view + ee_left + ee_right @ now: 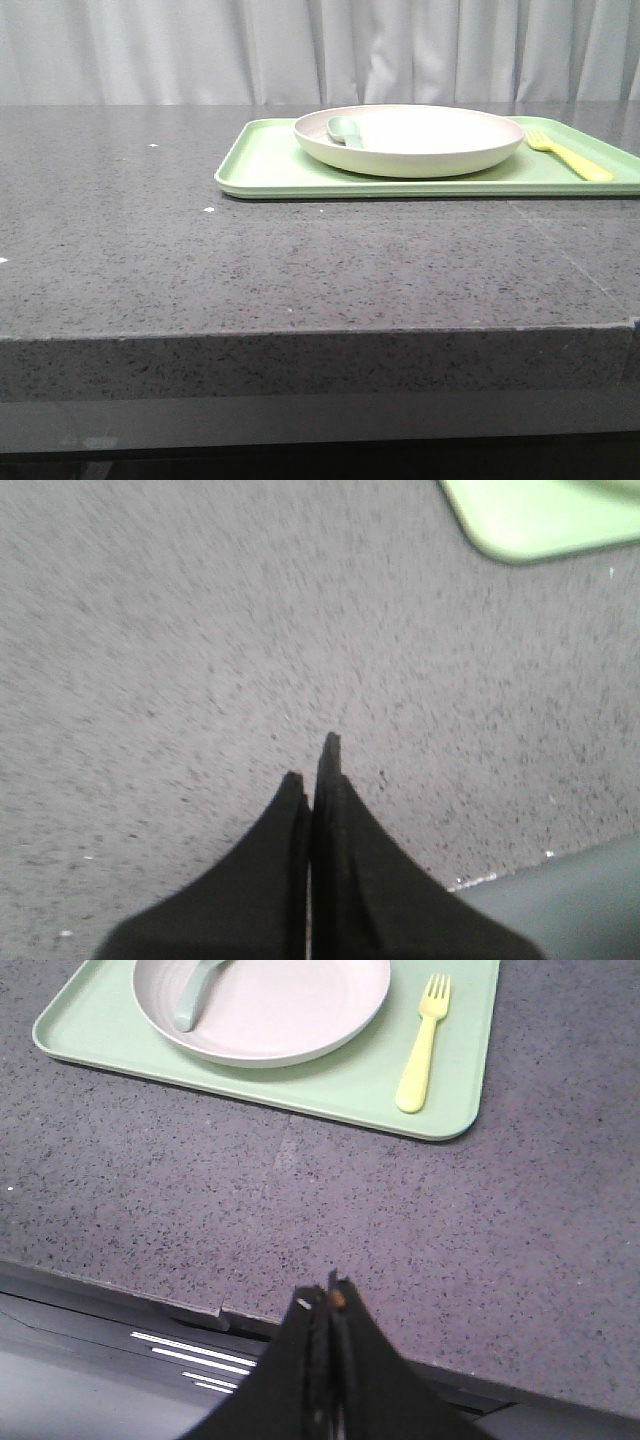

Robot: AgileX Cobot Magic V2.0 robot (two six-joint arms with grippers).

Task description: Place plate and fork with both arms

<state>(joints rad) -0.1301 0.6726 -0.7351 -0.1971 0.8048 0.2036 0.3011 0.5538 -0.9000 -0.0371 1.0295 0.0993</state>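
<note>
we see the plate [410,140] sitting on the green tray [260,170], the fork [570,158] just beside it on the tray; our left hand [315,770] and right hand [330,1300] hang closed, empty, off the tray.

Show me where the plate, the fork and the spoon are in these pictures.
plate [440,135], front view, bare centre of the dish.
fork [418,1060], right wrist view, middle of the handle.
spoon [188,1002], right wrist view, on the handle, inside the plate.
</note>
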